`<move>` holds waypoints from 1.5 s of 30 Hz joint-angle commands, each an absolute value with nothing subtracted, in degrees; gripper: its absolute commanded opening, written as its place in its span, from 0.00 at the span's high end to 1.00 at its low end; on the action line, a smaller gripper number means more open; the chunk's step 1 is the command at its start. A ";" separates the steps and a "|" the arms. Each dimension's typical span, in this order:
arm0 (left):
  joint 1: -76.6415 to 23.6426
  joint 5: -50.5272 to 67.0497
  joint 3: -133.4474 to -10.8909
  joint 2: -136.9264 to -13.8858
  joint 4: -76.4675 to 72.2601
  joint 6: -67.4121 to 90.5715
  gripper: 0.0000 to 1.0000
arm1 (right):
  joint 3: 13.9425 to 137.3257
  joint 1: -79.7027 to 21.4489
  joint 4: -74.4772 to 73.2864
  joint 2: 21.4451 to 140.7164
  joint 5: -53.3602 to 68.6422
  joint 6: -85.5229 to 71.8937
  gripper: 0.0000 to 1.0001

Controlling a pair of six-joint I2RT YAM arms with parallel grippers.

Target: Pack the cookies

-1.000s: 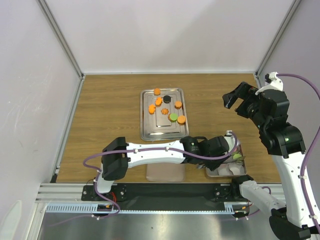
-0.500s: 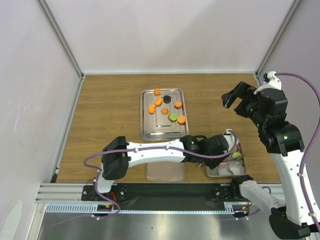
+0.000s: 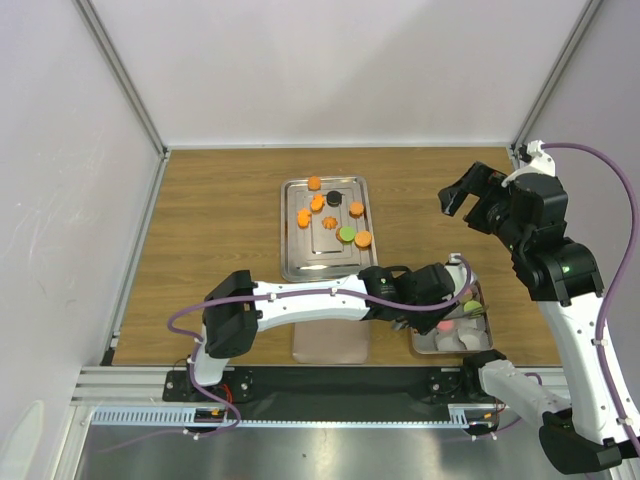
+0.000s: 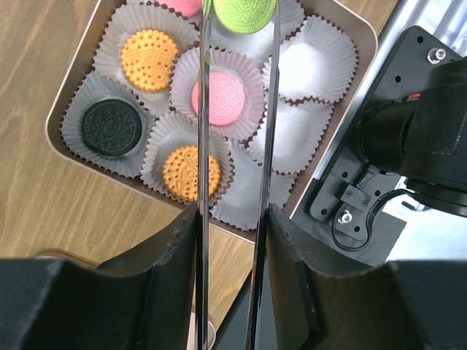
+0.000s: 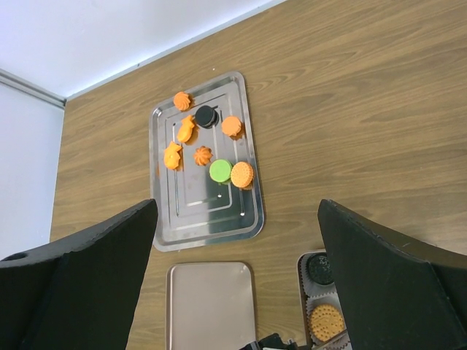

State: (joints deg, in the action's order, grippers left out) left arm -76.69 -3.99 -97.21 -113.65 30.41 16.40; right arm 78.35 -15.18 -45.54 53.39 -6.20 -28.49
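Observation:
My left gripper (image 3: pixel 462 300) hangs over the small square box (image 4: pixel 57 109) at the near right. Its two long thin blades are shut on a green cookie (image 4: pixel 244 13), held just above a paper cup; it also shows in the top view (image 3: pixel 470 306). In the cups lie two orange cookies (image 4: pixel 149 60), a black one (image 4: pixel 111 127) and two pink ones (image 4: pixel 219 97). More cookies (image 3: pixel 333 208), mostly orange with one black and one green, lie on the steel tray (image 3: pixel 315 262). My right gripper (image 3: pixel 472 207) is open and empty, high above the table's right side.
A flat tan lid (image 3: pixel 330 345) lies at the near edge, left of the box; it shows in the right wrist view too (image 5: pixel 210 306). Several paper cups (image 4: pixel 310 65) on the box's right side hold nothing. White walls enclose the wooden table.
My left gripper has shifted slightly left and back over the box, uncovering a pink cookie. My right arm has drifted a little left.

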 commanded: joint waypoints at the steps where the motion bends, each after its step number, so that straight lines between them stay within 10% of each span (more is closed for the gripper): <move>1: -76.55 -2.72 -97.03 -113.55 27.16 15.21 0.56 | 78.66 -15.47 -44.73 52.82 -7.03 -28.74 0.00; 45: -75.24 -7.29 -87.11 -98.01 25.58 16.69 0.49 | 80.16 -16.00 -44.39 51.06 -7.12 -27.77 0.00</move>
